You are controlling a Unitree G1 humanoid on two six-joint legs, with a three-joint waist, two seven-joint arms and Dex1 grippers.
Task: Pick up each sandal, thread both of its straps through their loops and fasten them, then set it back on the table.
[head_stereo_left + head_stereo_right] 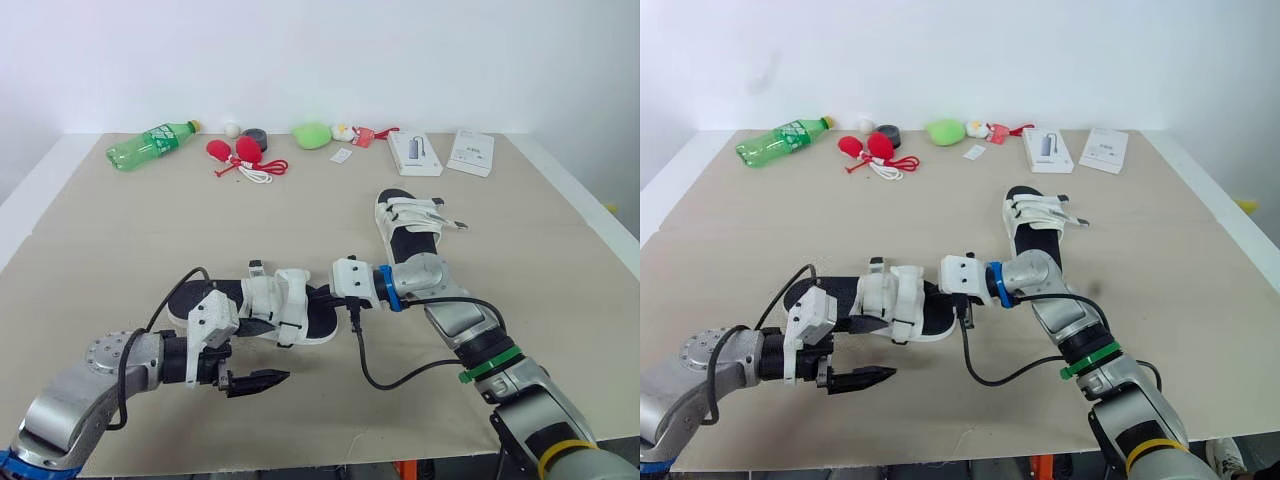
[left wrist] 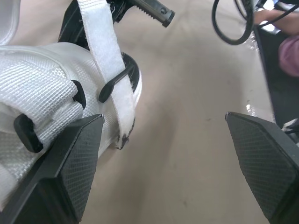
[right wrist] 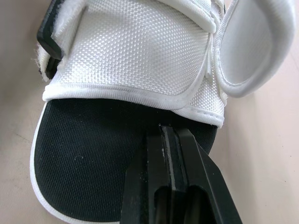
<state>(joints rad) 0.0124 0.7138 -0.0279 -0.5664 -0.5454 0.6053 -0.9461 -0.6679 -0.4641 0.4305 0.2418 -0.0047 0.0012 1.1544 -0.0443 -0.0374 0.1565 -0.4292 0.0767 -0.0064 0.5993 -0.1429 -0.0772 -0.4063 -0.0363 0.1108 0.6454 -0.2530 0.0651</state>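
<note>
The near sandal (image 1: 285, 300) has a black footbed and white mesh straps, and lies flat in front of me, toe toward my right. My right gripper (image 1: 320, 297) is shut, its tips (image 3: 169, 133) resting on the black footbed against the edge of the white mesh upper (image 3: 135, 46). My left gripper (image 1: 262, 381) hovers low in front of the sandal, open, with nothing between its fingers (image 2: 70, 163). From there a white strap (image 2: 105, 51) is seen running through a black loop (image 2: 112, 85). The second sandal (image 1: 412, 228) lies farther back to the right, its straps loose.
Along the far edge of the table (image 1: 560, 230) lie a green bottle (image 1: 150, 145), red items with a cord (image 1: 240, 152), a black roll (image 1: 255, 136), a green lump (image 1: 312, 134) and two white boxes (image 1: 414, 152) (image 1: 470, 152). A black cable (image 1: 375, 370) hangs from my right wrist.
</note>
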